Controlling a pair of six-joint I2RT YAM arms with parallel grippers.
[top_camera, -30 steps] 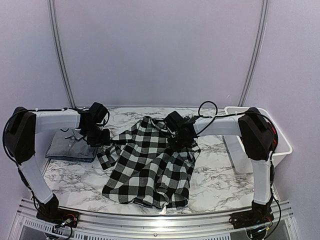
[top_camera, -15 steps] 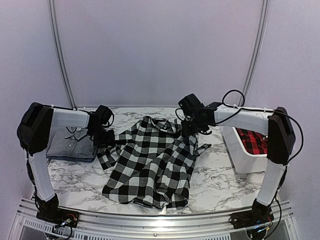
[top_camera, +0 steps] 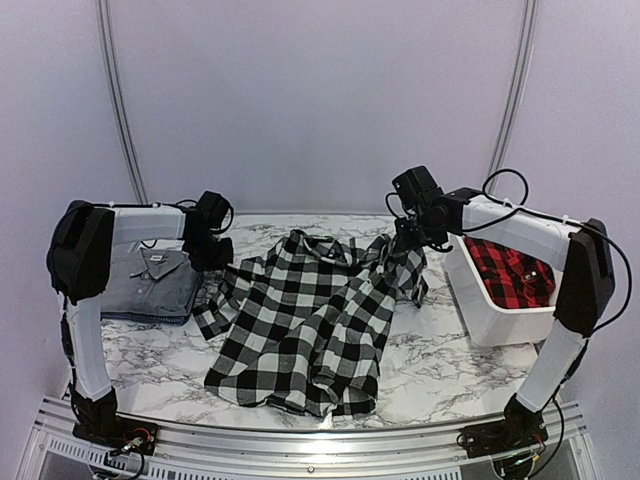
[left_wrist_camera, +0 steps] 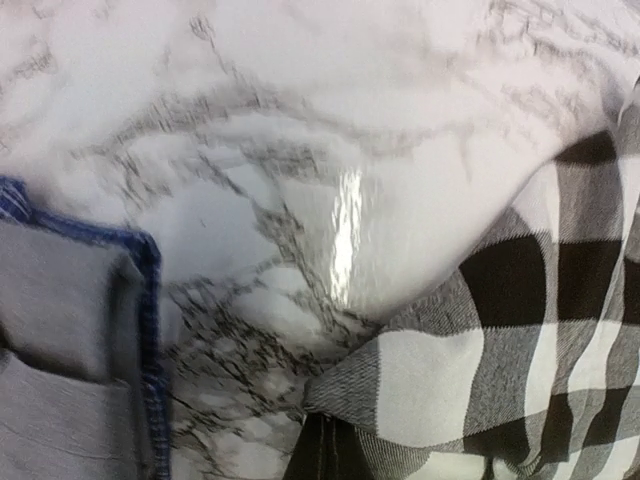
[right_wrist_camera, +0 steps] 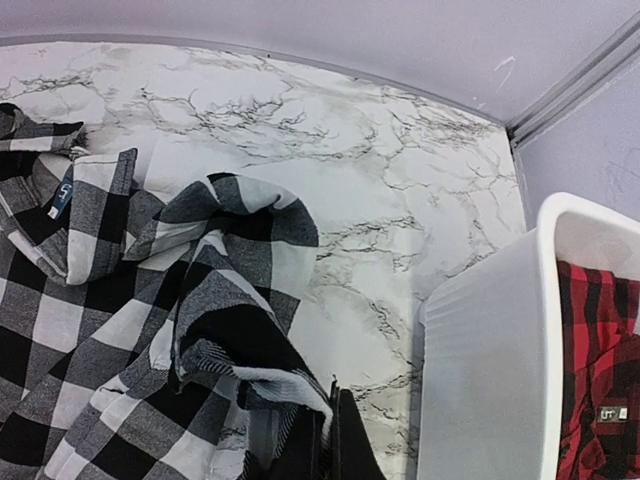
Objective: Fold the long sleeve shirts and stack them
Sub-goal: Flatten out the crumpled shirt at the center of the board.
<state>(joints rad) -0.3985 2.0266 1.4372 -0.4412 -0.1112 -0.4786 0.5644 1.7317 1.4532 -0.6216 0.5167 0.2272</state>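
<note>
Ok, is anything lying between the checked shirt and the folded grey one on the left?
Nothing visible does. Only bare marble table separates the black-and-white checked shirt from the folded grey shirt. The white bin holding the red-and-black shirt stands off to the right.

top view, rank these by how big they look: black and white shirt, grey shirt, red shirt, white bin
1. black and white shirt
2. white bin
3. grey shirt, then red shirt, both partly hidden
</note>
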